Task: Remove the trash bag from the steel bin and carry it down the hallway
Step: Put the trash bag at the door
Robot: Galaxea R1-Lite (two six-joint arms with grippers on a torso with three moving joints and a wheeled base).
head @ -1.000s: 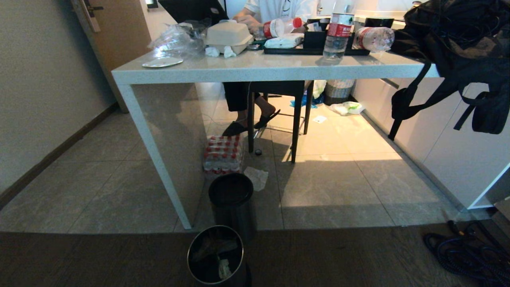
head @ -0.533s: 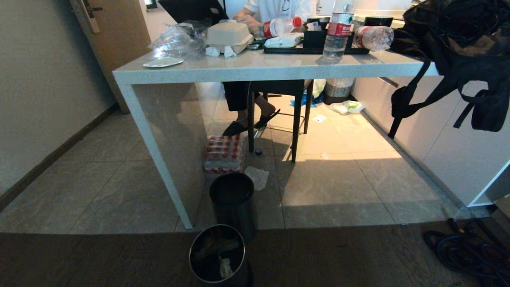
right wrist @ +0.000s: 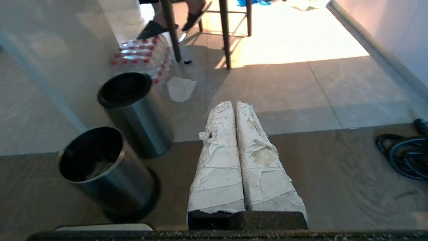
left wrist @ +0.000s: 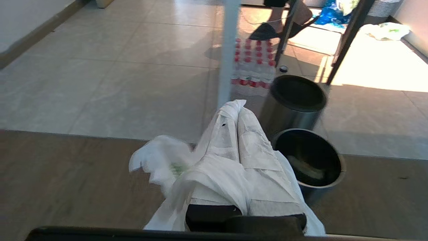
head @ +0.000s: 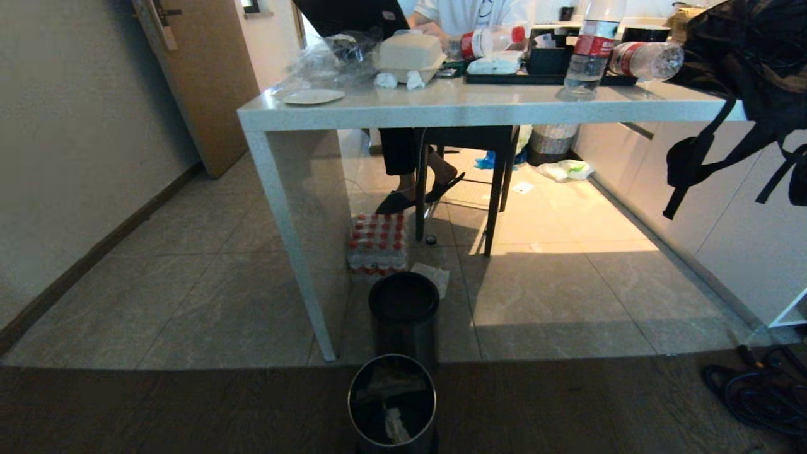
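Observation:
The steel bin (head: 350, 410) with its bright rim stands on the dark wood floor just below me, with loose scraps lying inside. The left wrist view shows that bin (left wrist: 321, 194) a little beyond my left gripper (left wrist: 238, 108), off to one side. That gripper's tape-wrapped fingers (left wrist: 214, 140) are pressed shut on the trash bag (left wrist: 157, 164), thin white plastic with green print draped over them. My right gripper (right wrist: 234, 105) is shut and empty, with the steel bin (right wrist: 110, 190) off to one side of it. Neither arm shows in the head view. The hallway is out of view.
A black-rimmed round bin (head: 403, 328) stands right behind the steel one, by the white table (head: 441, 113) leg. A water-bottle pack (head: 378, 246) and a paper scrap (head: 435, 277) lie beyond. A person's legs (head: 410, 170) and a chair are under the table. Cables (head: 756, 397) coil at right.
The whole scene has slid to the right in the head view, so the camera has moved. The bins and table keep their places relative to each other.

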